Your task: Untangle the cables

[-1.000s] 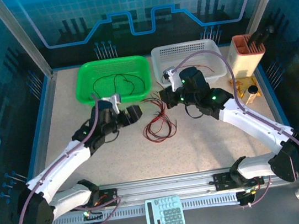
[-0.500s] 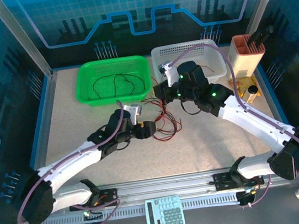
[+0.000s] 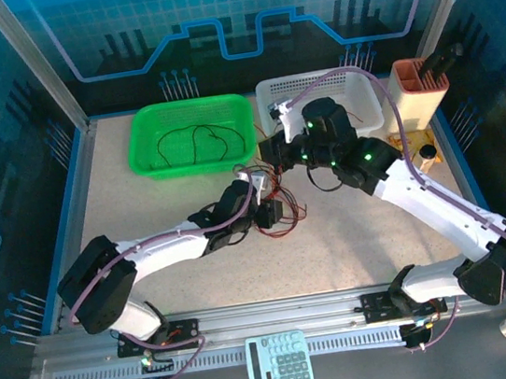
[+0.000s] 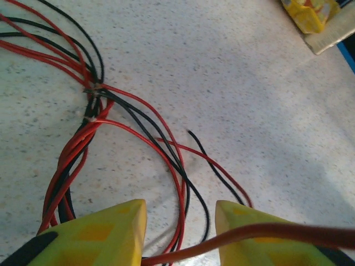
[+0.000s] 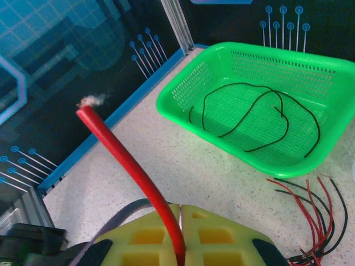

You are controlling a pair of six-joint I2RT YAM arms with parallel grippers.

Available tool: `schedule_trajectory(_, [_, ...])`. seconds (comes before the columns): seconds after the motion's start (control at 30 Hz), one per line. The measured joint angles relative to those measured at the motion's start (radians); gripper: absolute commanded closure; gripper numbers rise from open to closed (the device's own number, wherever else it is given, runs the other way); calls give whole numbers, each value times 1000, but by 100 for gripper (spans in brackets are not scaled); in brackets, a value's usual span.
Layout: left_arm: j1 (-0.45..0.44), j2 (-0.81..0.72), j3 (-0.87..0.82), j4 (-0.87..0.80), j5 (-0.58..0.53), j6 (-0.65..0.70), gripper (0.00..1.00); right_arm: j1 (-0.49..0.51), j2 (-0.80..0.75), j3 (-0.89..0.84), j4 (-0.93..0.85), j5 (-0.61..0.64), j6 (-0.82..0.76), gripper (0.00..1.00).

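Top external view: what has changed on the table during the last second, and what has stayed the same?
The left gripper moved right, from beside the red and black cables into the bundle, and its jaws narrowed around some strands without gripping yet. The right gripper drifted slightly toward the white basket, still shut on one red cable. The green basket and calculator stayed put.

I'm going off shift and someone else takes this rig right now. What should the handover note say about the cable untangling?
Left tool: open, straddling strands of the red-and-black tangle on the table.
Right tool: shut on one red cable, beside the green basket.
Done: one black cable lies in that basket.
Left to do: the tangle is knotted; free the red cable, then separate the rest.
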Motion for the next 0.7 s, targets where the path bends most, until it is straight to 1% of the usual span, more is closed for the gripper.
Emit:
schedule_trajectory(0.27, [0, 52, -31, 42, -51, -3, 63, -20, -20, 121, -11, -64, 26, 100])
schedule_trajectory(0.47, [0, 64, -82, 51, -61, -26, 63, -105, -20, 192, 6, -132, 89, 100])
schedule_trajectory(0.7, [0, 64, -115, 74, -65, -35, 61, -198, -19, 307, 44, -167, 157, 100])
